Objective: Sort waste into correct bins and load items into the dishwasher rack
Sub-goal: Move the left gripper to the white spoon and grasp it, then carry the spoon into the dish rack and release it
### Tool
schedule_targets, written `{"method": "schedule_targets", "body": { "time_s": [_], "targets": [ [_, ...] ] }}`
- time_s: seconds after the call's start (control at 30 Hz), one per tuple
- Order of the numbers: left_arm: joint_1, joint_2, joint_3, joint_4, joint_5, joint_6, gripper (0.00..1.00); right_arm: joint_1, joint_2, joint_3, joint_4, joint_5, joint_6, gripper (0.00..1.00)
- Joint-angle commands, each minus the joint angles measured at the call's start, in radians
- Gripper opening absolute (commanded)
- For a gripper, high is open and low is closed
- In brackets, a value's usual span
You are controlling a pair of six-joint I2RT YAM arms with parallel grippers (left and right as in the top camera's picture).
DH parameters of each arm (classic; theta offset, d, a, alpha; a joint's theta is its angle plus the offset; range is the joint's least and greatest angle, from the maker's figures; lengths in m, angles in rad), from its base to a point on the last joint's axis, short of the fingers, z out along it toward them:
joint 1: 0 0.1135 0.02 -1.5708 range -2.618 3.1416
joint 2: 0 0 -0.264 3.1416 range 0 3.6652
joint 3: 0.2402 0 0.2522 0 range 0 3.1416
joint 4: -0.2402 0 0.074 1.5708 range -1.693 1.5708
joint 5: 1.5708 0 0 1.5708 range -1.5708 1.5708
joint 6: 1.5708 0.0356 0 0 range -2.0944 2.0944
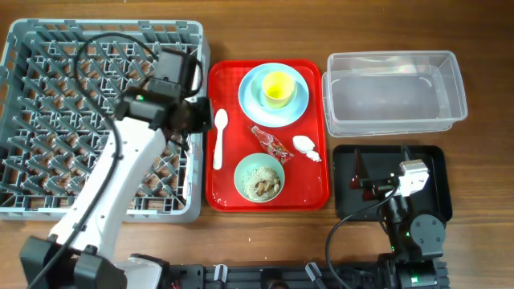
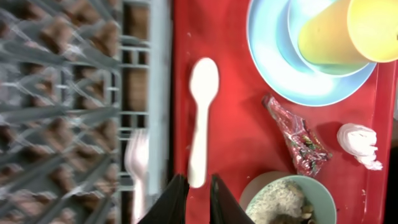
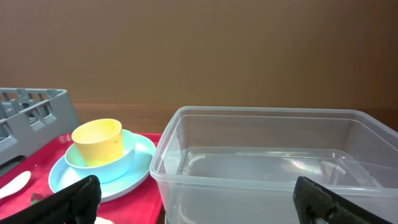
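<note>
My left gripper (image 1: 198,114) (image 2: 198,182) hovers over the grey dishwasher rack's (image 1: 48,48) right edge. Its fingers are narrowly apart and empty, high up beside the white spoon's (image 1: 218,138) (image 2: 200,112) scoop end. A blurred white fork (image 2: 135,168) lies in the rack. On the red tray are the blue plate (image 1: 274,122), the blue bowl (image 1: 259,84), the yellow cup (image 1: 277,88), the red wrapper (image 1: 271,144), the tissue (image 1: 305,147) and a green bowl (image 1: 241,172) of rice. My right gripper (image 1: 365,181) (image 3: 199,205) is wide open and empty over the black tray (image 1: 430,160).
The red serving tray (image 1: 229,193) sits between the rack and the bins. The clear tub (image 1: 393,56) (image 3: 249,186) stands behind the black tray, right in front of my right gripper. Bare wooden table lies along the front edge.
</note>
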State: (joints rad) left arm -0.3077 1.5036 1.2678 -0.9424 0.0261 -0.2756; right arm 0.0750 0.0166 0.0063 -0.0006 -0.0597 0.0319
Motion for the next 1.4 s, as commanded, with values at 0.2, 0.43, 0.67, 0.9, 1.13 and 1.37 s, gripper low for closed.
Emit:
{"method": "schedule_targets", "body": {
  "time_s": [0.2,0.43,0.67,0.9,1.13,1.37],
  "targets": [
    [-0.179,0.038,-0.23,0.251,-0.211,-0.244,0.29,-0.005,-0.003,-0.001,0.003,-0.009,-0.005,1.0],
    [-0.196,0.067,-0.333,0.466,-0.29,-0.257,0.35,-0.005,-0.003,-0.001,0.003,-0.009,-0.006,1.0],
    [-0.196,0.221,-0.333,0.529,-0.29,-0.251,0.26,-0.005,-0.003,-0.001,0.003,-0.009,-0.006,1.0],
    [-0.193,0.317,-0.333,0.596,-0.29,-0.173,0.29,-0.005,-0.003,-0.001,0.003,-0.009,-0.005,1.0],
    [-0.196,0.32,-0.332,0.592,-0.232,-0.173,0.06,-0.005,-0.003,-0.001,0.003,-0.009,-0.005,1.0],
    [-0.196,0.105,-0.306,0.561,-0.233,-0.068,0.04,-0.005,-0.003,-0.001,0.003,-0.009,-0.005,1.0]
  ]
}}
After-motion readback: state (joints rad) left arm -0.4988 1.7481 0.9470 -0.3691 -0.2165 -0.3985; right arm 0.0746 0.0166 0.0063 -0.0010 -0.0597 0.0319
